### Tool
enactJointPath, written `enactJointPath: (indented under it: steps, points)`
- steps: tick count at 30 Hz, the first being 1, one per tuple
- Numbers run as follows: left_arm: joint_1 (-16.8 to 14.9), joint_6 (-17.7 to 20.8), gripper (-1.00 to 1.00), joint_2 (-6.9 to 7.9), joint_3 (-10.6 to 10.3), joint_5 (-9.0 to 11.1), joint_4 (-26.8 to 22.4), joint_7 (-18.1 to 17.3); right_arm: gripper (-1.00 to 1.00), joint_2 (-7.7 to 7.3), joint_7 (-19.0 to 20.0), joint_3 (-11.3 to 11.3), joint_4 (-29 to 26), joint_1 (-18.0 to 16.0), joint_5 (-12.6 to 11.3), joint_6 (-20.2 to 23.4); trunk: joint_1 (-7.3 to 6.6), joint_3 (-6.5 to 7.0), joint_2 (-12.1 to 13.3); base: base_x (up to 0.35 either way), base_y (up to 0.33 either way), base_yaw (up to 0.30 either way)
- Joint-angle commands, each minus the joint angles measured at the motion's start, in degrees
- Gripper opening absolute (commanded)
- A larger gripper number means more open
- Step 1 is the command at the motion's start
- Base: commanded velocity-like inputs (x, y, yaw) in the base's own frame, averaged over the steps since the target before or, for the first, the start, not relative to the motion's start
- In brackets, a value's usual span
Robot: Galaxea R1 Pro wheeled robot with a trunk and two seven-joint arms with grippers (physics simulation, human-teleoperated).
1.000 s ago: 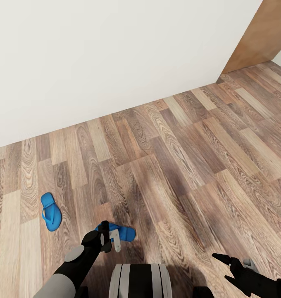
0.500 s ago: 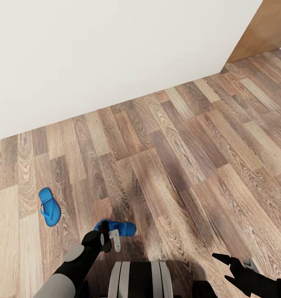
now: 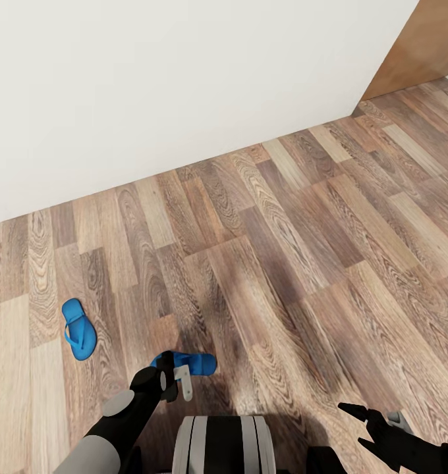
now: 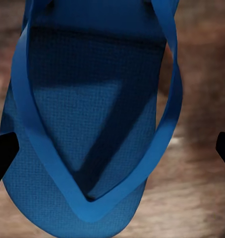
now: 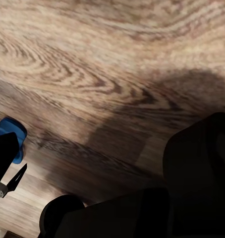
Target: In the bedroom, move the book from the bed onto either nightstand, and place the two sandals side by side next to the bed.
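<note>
Left claw [image 3: 178, 382] was spread wide right over one sandal [image 4: 92, 124] on the floor [image 3: 283, 263], not pinching yet. Prob light, floppy foam w/ thin straps, so grab the sole edge imo.

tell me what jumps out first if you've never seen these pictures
Two bright blue sandals stand out against the wood-plank floor: the far sandal lies alone toward the left, and the near sandal lies right in front of the robot. The left tool hangs just over the near sandal, fingers wide on either side of it. Behind, a bare white wall runs across, with an orange-brown panel at the far right.
</note>
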Motion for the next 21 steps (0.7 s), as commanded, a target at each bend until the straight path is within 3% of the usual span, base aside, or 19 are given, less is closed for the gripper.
enactJointPath:
  steps: [1,21]
  points:
    - [-0.01,0.26,1.0,0.01,-0.1,-0.26,-0.1,-0.32,1.0,0.0,0.01,-0.07,-0.01,-0.02,-0.01,0.27,-0.01,-0.03,-0.01,0.0,0.0,0.0]
    - [-0.01,0.26,1.0,0.01,-0.1,-0.26,-0.07,-0.32,1.0,0.0,0.01,-0.07,-0.02,-0.02,-0.01,0.27,-0.01,-0.03,-0.01,0.0,0.0,0.0]
